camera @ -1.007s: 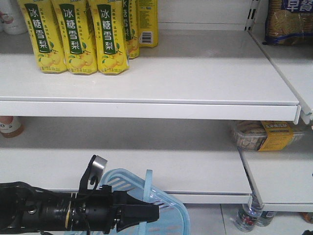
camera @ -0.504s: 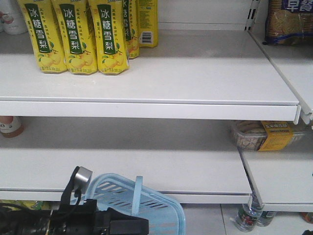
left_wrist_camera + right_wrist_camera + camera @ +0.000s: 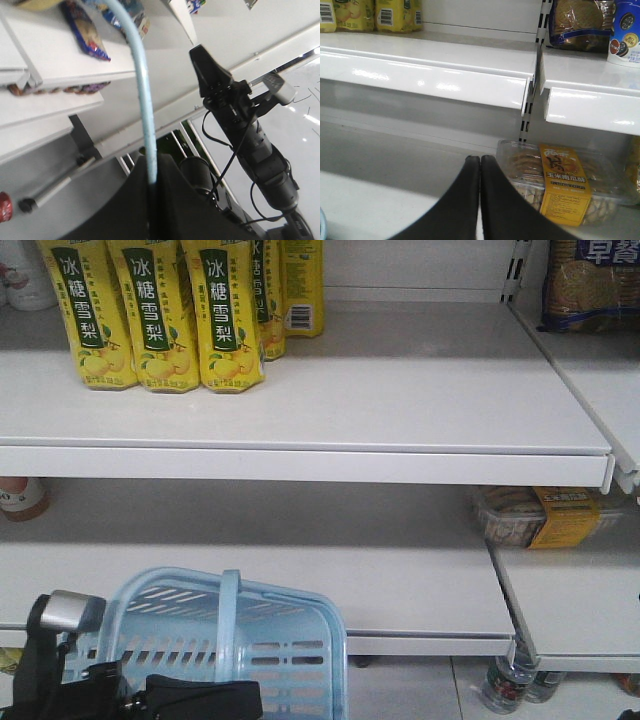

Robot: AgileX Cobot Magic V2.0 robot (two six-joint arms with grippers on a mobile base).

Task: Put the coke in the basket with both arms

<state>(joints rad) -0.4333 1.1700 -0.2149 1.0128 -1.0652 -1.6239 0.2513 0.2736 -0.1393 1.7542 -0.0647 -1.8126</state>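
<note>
The basket (image 3: pixel 225 645) is sitting in the lower left of the front-facing frame, further left and higher than half a second ago, and turned so more of its slotted wall is facing the camera. The left hand (image 3: pixel 150 190) is clamping the basket's pale blue handle (image 3: pixel 142 90), which is running up between its closed fingers in the left wrist view; in the front view the left arm (image 3: pixel 120 695) is showing only at the bottom edge, with its silver camera block (image 3: pixel 65 612) beside the basket's rim. The right hand (image 3: pixel 480 200) is closed on nothing, its fingers pressed together and pointing toward a clear tray of biscuits (image 3: pixel 560 180) on the lower shelf (image 3: pixel 395 200).

The coke cannot be identified with certainty in any current view, so its place cannot be told. Judging from the shift, the basket is being carried leftward, and the right hand is probably waiting to pick the coke.
</note>
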